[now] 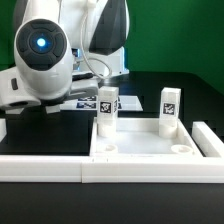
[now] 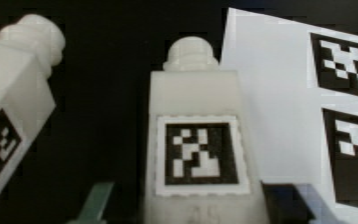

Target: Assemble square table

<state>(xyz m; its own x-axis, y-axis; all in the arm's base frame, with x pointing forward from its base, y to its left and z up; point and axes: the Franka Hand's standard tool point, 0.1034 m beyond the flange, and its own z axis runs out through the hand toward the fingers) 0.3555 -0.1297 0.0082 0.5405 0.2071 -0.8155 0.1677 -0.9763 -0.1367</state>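
Observation:
The square table's white slab (image 1: pixel 150 150) lies at the front, rim up. Two white tagged legs stand upright in its far corners, one (image 1: pixel 107 108) on the exterior view's left and one (image 1: pixel 170 108) on its right. In the wrist view another leg (image 2: pixel 197 120) lies on the black table between my fingers. My gripper (image 2: pixel 202 205) is open, and a dark gap shows on each side of that leg. A further leg (image 2: pixel 16 100) lies beside it. In the exterior view my hand (image 1: pixel 30 105) is low at the left; the arm hides those two legs.
The marker board (image 2: pixel 318 90) lies flat right beside the leg between my fingers. It also shows behind the slab in the exterior view (image 1: pixel 85 100). A long low white border wall (image 1: pixel 40 168) runs along the front left.

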